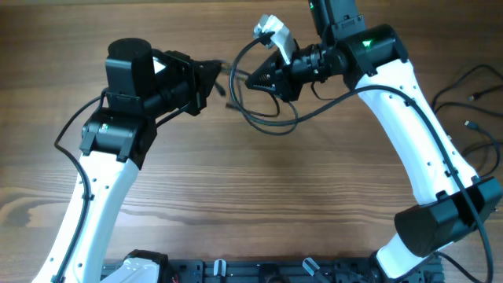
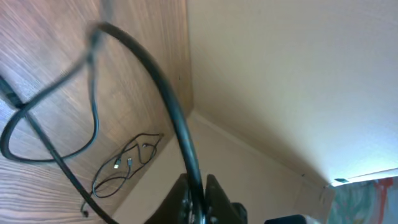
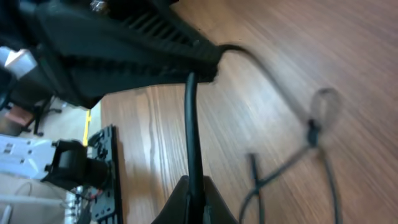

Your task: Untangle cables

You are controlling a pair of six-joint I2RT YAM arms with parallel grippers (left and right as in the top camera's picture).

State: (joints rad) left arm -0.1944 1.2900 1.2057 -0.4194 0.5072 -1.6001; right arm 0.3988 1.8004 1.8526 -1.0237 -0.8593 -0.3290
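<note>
Right now both of my grippers meet near the far edge of the table (image 1: 259,204), about midway along it, tips pointing at each other and just apart. My left gripper (image 1: 218,72) is pressed together on the black cable (image 1: 267,124); in its wrist view the cable rises from between the fingers (image 2: 216,198) and arcs up and over to the left. My right gripper (image 1: 253,79) is pinched tight on the cable too, and from its fingers (image 3: 208,202) a taut stretch runs straight up to the tip of the left one. Below the two tips, the rest of the cable sags in a slack loop over the wood, crossing itself. More cables (image 1: 471,110) lie in a loose bunch by the right edge, well apart from both grippers.
</note>
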